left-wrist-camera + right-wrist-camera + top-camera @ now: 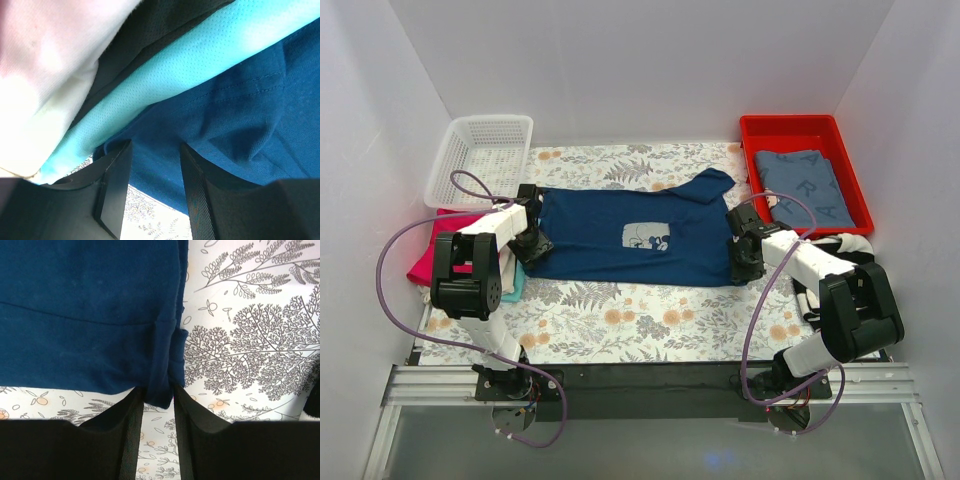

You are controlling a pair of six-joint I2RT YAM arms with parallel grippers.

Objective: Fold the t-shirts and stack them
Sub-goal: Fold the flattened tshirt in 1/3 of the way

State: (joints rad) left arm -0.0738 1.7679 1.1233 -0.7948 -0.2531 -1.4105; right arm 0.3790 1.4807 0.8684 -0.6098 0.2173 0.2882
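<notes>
The navy t-shirt (610,235) lies spread flat on the floral table cover, its pale-blue print (645,237) facing up. My left gripper (533,246) is at its left edge. In the left wrist view the gripper (155,147) is open, with the navy hem (250,100) between the fingertips. My right gripper (746,262) is at the shirt's near right corner. In the right wrist view it (159,392) is part open around a folded navy corner (165,375). A red-pink tee (440,245), a teal tee (200,55) and a cream tee (40,75) lie piled at the left.
A white mesh basket (480,150) stands at the back left. A red tray (802,130) at the back right holds a folded grey-blue shirt (805,185). Black-and-white cloth (840,248) lies beside my right arm. White walls close in on three sides.
</notes>
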